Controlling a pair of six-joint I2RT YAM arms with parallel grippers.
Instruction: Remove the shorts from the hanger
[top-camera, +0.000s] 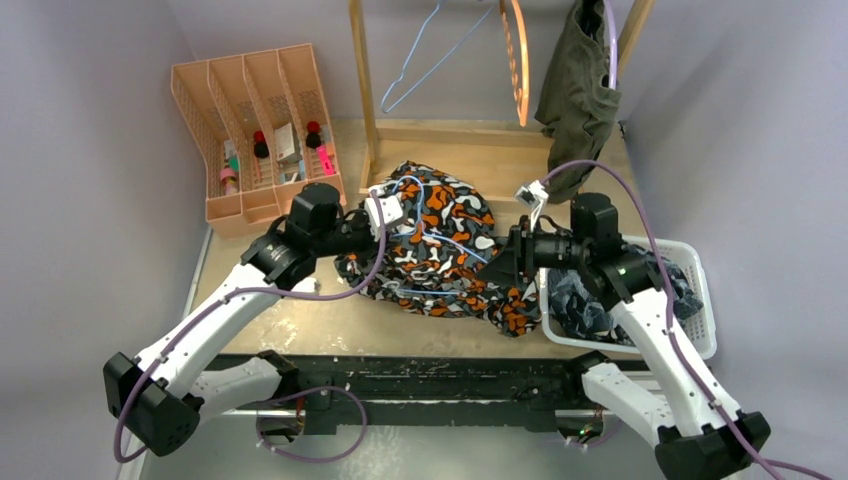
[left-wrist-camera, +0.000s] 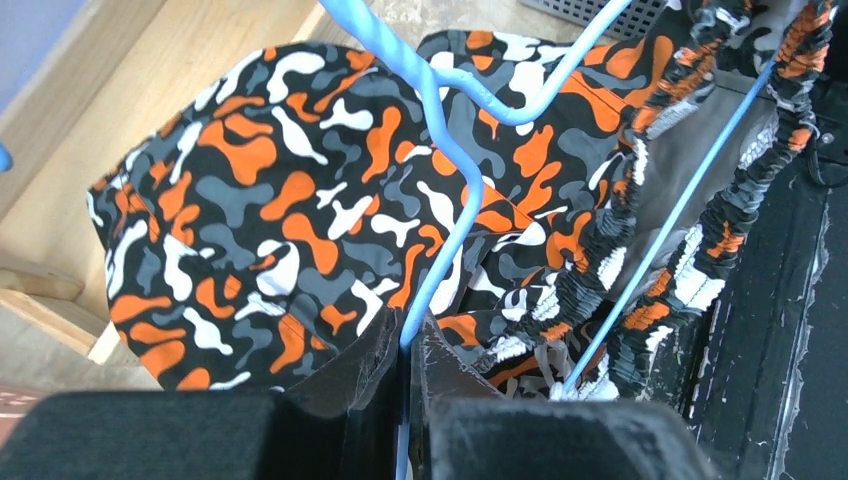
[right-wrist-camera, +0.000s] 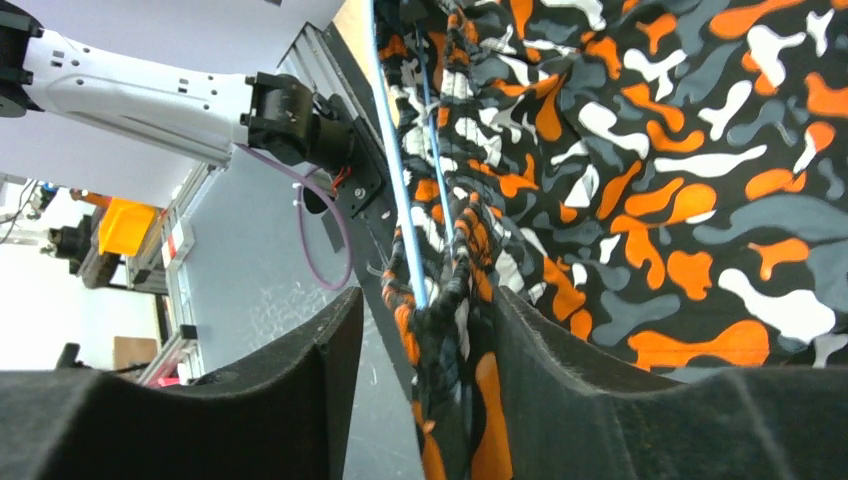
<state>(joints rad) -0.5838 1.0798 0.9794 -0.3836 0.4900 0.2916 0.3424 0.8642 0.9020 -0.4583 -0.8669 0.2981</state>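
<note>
Room on the bench (top-camera: 300, 320) is tight at the middle and right, looser at the left. The camouflage shorts (top-camera: 440, 250) lie heaped at the bench's centre. Their far side reaches the base of the wooden rack (top-camera: 365, 90) along the back edge, and their right hem comes just beside the left wall of the white basket (top-camera: 703, 300) at the near right corner. A strip of bare wood runs between the heap and the near edge, widening toward the near left corner. A peach organizer (top-camera: 255, 130) fills the back left corner.

The left tool (top-camera: 395, 220) reaches in from the left. In its wrist view it (left-wrist-camera: 408, 345) is clamped narrow on the wire of the blue hanger (left-wrist-camera: 440, 150), just below the twisted neck. That wire runs on through the gathered elastic waistband.

The right tool (top-camera: 503, 265) comes in from the right, close to the basket. Its (right-wrist-camera: 425, 305) jaws stand apart, with the hanger (right-wrist-camera: 395, 180) wire and a bunch of waistband in the gap. The cloth lies against one finger and is clear of the other.

The camouflage shorts (left-wrist-camera: 250, 200) are soft and crumpled, with orange, white and grey blotches on black, and the cloth (right-wrist-camera: 700, 150) is spread in loose folds.

Green shorts (top-camera: 578, 90) hang from the rack at the back right corner. Blue-grey patterned shorts (top-camera: 590, 300) lie in the basket.
</note>
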